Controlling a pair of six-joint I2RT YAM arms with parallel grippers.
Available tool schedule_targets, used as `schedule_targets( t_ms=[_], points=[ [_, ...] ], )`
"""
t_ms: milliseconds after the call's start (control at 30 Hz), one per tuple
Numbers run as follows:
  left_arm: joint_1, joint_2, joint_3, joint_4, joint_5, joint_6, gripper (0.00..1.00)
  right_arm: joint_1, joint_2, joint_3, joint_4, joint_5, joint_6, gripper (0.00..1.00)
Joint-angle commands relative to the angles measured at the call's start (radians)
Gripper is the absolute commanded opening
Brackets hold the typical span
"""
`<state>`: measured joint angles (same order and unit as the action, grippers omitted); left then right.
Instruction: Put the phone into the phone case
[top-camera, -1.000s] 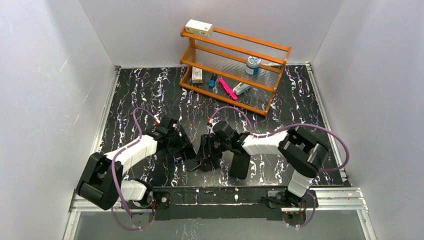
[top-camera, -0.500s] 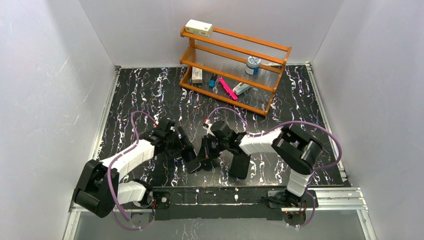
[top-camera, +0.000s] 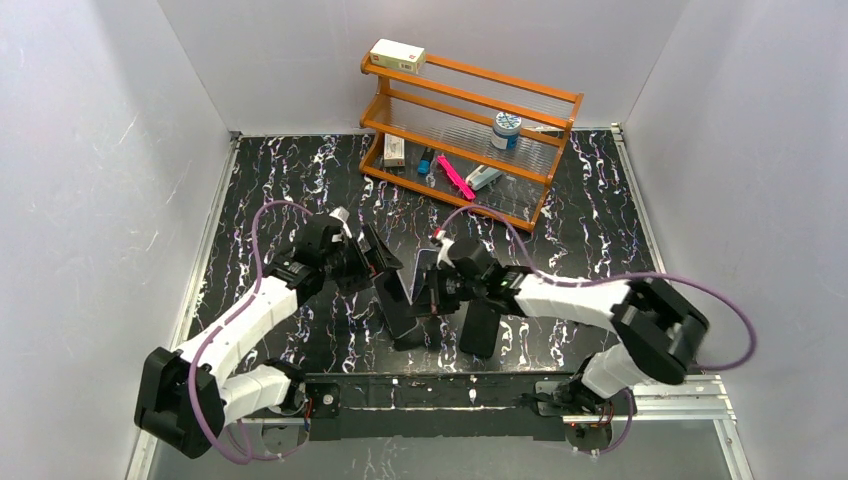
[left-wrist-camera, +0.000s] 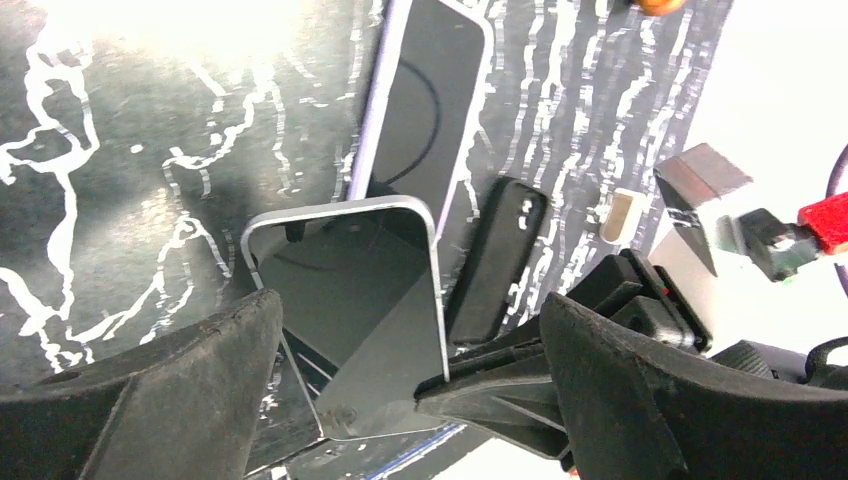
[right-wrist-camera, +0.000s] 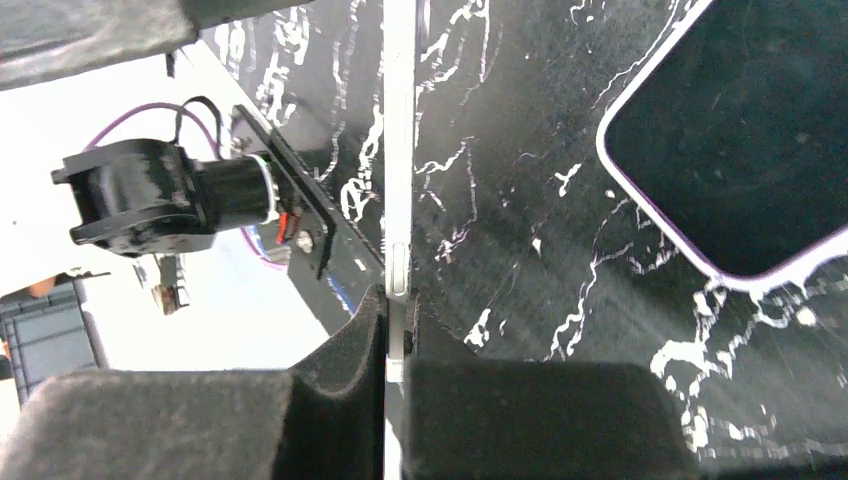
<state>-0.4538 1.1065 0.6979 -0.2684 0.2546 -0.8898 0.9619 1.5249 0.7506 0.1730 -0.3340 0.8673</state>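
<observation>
The phone (top-camera: 397, 308) is a thin dark slab with a silvery rim, held up on edge off the table. My right gripper (top-camera: 437, 295) is shut on its side; in the right wrist view the phone's rim (right-wrist-camera: 398, 150) runs edge-on into the pinched right gripper (right-wrist-camera: 398, 310). My left gripper (top-camera: 383, 266) is open, its wide jaws on either side of the phone (left-wrist-camera: 350, 310) without touching it. The phone case (top-camera: 480, 328), matte black, lies flat just right of the phone; its camera cutout shows on the phone case (left-wrist-camera: 497, 255).
A lavender-edged phone (left-wrist-camera: 425, 110) lies flat on the marbled table beyond the held one, seen too as the lavender-edged phone (right-wrist-camera: 740, 130). A wooden rack (top-camera: 470, 100) with small items stands at the back. White walls close in both sides.
My left gripper opened wide and let go of the phone. My right gripper shut on the phone's edge and now holds it alone; my left gripper shifted away from the near edge.
</observation>
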Motion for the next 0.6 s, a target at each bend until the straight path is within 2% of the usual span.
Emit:
schedule_targets(
  t_ms=[0, 167, 433, 567],
  points=[
    [-0.004, -0.036, 0.053, -0.020, 0.085, 0.041, 0.98, -0.019, -0.203, -0.016, -0.092, 0.082, 0.031, 0.01],
    [-0.019, -0.027, 0.052, -0.007, 0.109, 0.073, 0.98, -0.021, -0.386, -0.011, -0.361, 0.222, 0.099, 0.01],
    [-0.104, 0.050, 0.046, 0.093, 0.107, 0.079, 0.81, -0.020, -0.631, -0.038, -0.720, 0.439, 0.223, 0.01],
    [-0.185, 0.121, 0.071, 0.148, 0.066, 0.073, 0.78, -0.020, -0.684, -0.063, -0.808, 0.485, 0.272, 0.01]
  ],
)
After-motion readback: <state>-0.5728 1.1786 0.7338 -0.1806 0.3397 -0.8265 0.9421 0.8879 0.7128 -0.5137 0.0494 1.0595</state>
